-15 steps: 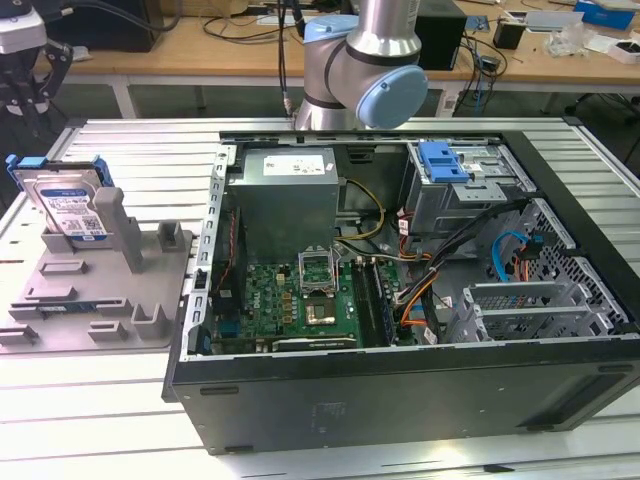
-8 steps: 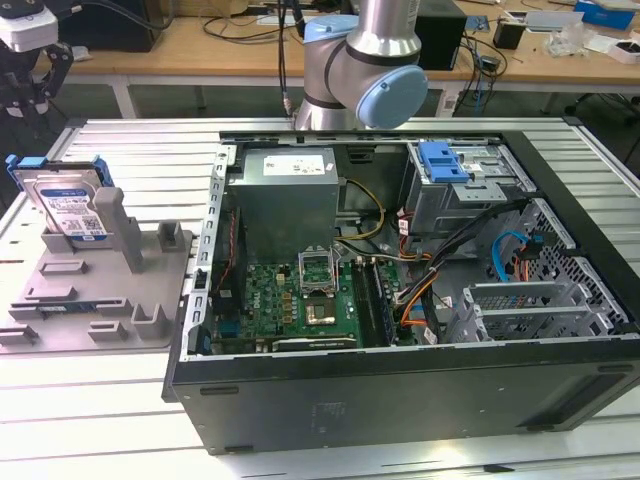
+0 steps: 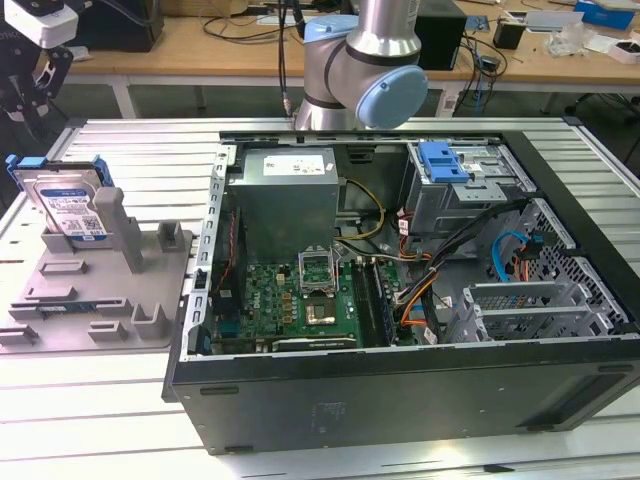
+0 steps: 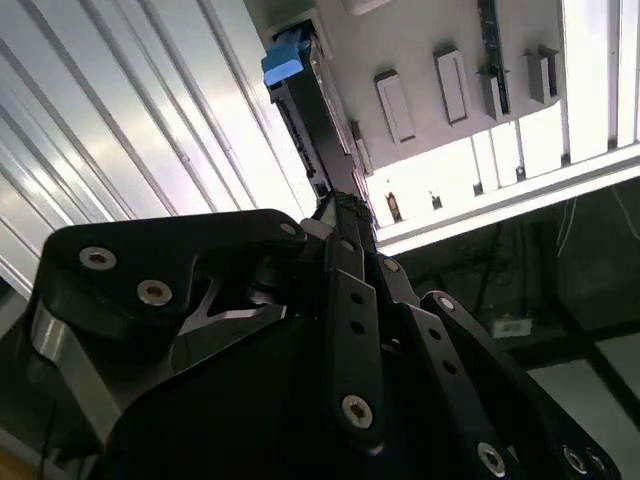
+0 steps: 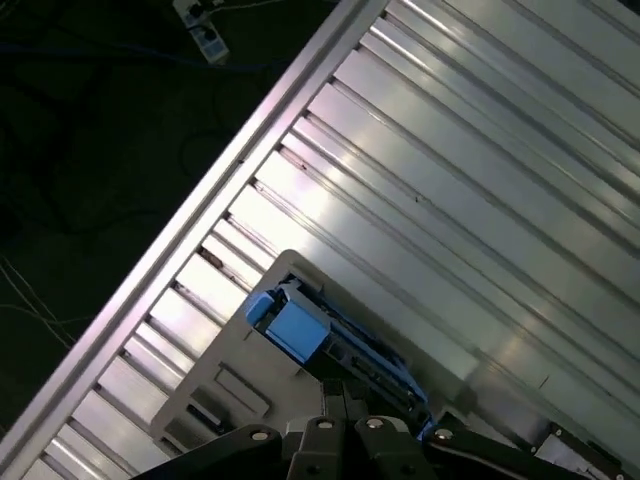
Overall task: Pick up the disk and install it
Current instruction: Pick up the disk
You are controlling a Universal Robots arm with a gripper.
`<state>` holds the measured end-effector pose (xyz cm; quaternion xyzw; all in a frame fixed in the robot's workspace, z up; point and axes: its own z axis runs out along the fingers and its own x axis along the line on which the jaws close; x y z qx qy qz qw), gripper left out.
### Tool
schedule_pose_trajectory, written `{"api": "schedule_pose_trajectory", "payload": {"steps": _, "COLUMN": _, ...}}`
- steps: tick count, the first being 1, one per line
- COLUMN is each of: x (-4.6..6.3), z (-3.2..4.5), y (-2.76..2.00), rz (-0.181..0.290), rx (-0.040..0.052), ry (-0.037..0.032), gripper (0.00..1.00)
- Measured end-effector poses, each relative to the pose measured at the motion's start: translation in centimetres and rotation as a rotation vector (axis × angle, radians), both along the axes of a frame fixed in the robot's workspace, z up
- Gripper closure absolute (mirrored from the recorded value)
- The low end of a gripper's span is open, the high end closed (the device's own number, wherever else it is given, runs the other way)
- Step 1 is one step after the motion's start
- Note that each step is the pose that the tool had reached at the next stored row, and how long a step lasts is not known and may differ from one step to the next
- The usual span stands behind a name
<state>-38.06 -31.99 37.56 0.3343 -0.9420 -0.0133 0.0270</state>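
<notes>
At the exterior view's left, near that edge of the ribbed metal table (image 3: 110, 430), lies 1 grey moulded fixture (image 3: 105, 300) with several upright posts. The disk (image 3: 68, 208) stands on edge at the fixture's far-left corner, leaning back a little, its label facing the camera, its blue rail around it, and 1 tall post just beside it. It is not yet picked up. In both wrist views the gripper (image 4: 338, 215) hangs above this corner, its black links pointing down at the blue-railed top edge of the disk (image 5: 296, 326), with the table's ribs and edge beyond. The gripper is closed. Toward the middle, the silver arm (image 3: 365, 60) with its blue caps rises at the table's far edge. In front of it the open black computer case (image 3: 400, 400) lies on its side and stops short of the table's right edge. Inside it sit 1 grey power supply (image 3: 285, 195), 1 green motherboard (image 3: 300, 290), then coloured cables (image 3: 420, 300), and at the far right a metal drive cage (image 3: 490, 190) carrying 1 blue latch (image 3: 445, 160).
</notes>
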Motion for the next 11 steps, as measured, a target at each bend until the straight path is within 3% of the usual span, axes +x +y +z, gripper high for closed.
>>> {"api": "schedule_pose_trajectory", "payload": {"steps": 2, "x": 0.0, "z": -0.08, "y": 0.0, "rz": 0.072, "rx": 0.0, "ry": 0.0009, "gripper": 0.89}}
{"api": "schedule_pose_trajectory", "payload": {"steps": 11, "x": 0.0, "z": -0.25, "y": 0.0, "rz": 0.266, "rx": -0.0001, "ry": 0.0026, "gripper": 0.89}}
